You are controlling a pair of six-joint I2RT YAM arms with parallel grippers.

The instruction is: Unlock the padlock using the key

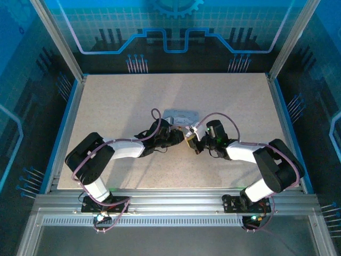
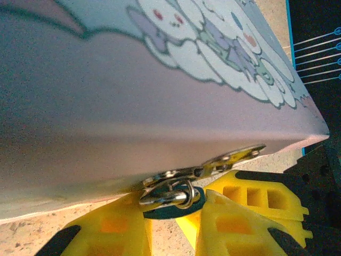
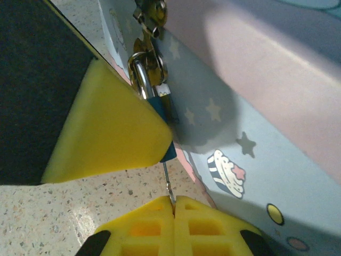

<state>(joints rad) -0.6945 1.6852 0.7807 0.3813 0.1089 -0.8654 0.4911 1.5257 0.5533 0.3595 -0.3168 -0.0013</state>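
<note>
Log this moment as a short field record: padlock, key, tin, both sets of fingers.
padlock: hangs from the tin's hasp, shackle through it
key: thin shaft points up, tip meets the padlock's underside
tin: on the table, hasp side towards the arms
left fingers: closed on the padlock body, one each side
right fingers: shut on the key
state: not visibly unlocked

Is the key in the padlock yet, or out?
In, it seems: the key runs from the right gripper into the bottom end of the padlock. How deep, cannot tell.
</note>
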